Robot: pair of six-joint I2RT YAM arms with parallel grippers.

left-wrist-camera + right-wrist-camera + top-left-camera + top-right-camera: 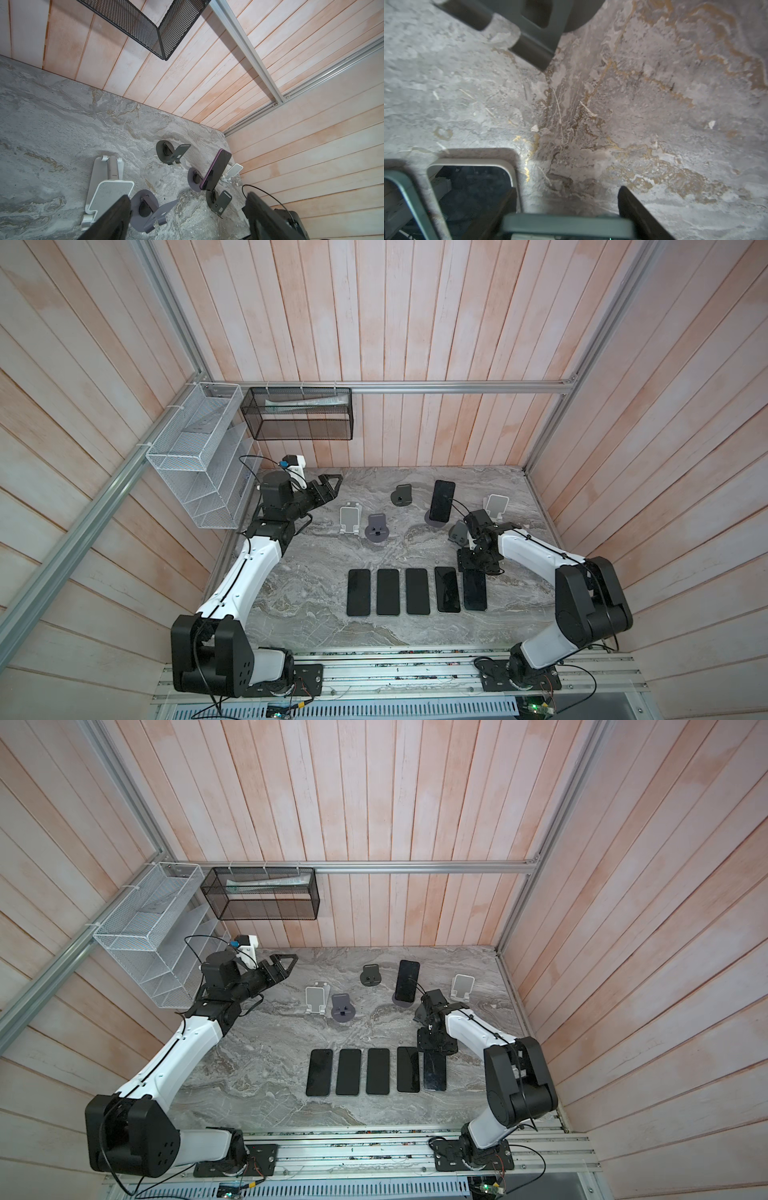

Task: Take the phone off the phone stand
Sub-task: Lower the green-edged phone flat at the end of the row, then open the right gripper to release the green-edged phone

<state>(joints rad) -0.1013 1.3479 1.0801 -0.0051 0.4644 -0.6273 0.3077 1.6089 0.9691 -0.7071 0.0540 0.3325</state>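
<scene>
My left gripper [331,487] hangs wide and empty at the back left. A row of 4 phones [417,591] lies flat, and at its right end my right gripper [473,570] clasps a 5th phone [475,597]. Next, I judge: release, lift clear, then reach the upright phone [441,499] leaning on its phone stand [432,521], avoiding the empty stand [457,531] close beside my wrist.

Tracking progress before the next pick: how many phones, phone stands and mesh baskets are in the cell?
Phones: 6 (5 lying flat, 1 propped up)
Phone stands: 6
Mesh baskets: 2
Total: 14
</scene>
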